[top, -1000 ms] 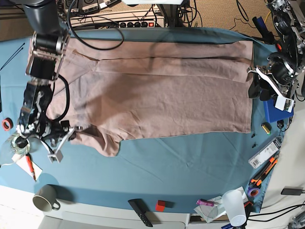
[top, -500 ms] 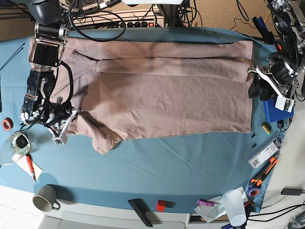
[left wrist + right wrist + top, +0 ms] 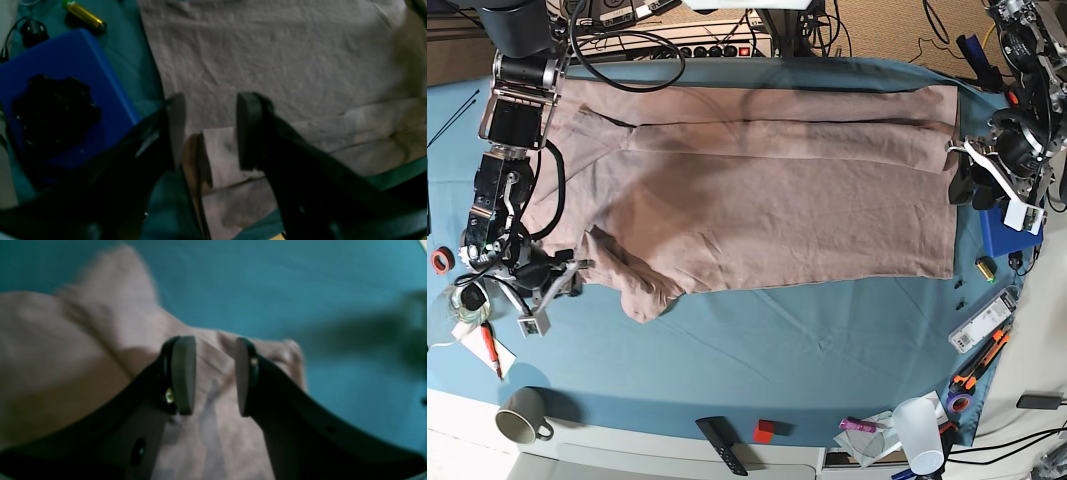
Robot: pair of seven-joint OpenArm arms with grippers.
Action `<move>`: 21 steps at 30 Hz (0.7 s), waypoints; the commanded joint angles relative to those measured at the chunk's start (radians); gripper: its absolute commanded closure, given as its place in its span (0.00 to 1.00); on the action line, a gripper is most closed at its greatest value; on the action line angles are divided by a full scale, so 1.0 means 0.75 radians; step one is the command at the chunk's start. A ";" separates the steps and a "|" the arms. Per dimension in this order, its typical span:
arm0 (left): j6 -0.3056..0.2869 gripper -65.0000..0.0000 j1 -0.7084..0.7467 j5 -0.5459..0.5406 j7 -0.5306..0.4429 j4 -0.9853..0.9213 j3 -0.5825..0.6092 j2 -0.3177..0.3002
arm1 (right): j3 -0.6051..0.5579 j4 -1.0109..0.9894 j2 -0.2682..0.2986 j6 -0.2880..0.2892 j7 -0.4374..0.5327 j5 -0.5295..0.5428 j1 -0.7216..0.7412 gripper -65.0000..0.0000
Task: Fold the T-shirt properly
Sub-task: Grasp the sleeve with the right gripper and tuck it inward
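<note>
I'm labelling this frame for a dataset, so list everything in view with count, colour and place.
T-shirt: one, dusty pink-beige, spread across the table cloth, partly folded.
Table cloth: one, teal-blue, covering the table.
Blue box: one, beside the shirt's hem at the base view's right.
Battery: one, yellow, by the blue box.
Mug: one, grey, front left corner.
Cup: one, translucent white, front right.
Remote: one, black, front edge.
Red block: one, beside the remote.
Tape roll: one, red, left edge.
Left gripper: open, over the shirt's hem corner.
Right gripper: open, above the sleeve.
</note>
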 commanded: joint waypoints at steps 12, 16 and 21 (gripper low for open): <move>-0.001 0.61 -0.006 -0.015 -0.023 0.017 -0.005 -0.018 | 0.005 -0.286 0.018 -0.001 0.253 -0.120 0.032 0.69; -0.001 0.61 -0.006 -0.015 -0.024 0.017 -0.005 -0.018 | 0.005 -0.289 0.018 -0.001 0.263 -0.125 0.033 0.69; -0.001 0.61 -0.006 -0.015 -0.025 0.017 -0.005 -0.018 | 0.005 -0.289 0.018 -0.001 0.245 -0.125 0.032 0.77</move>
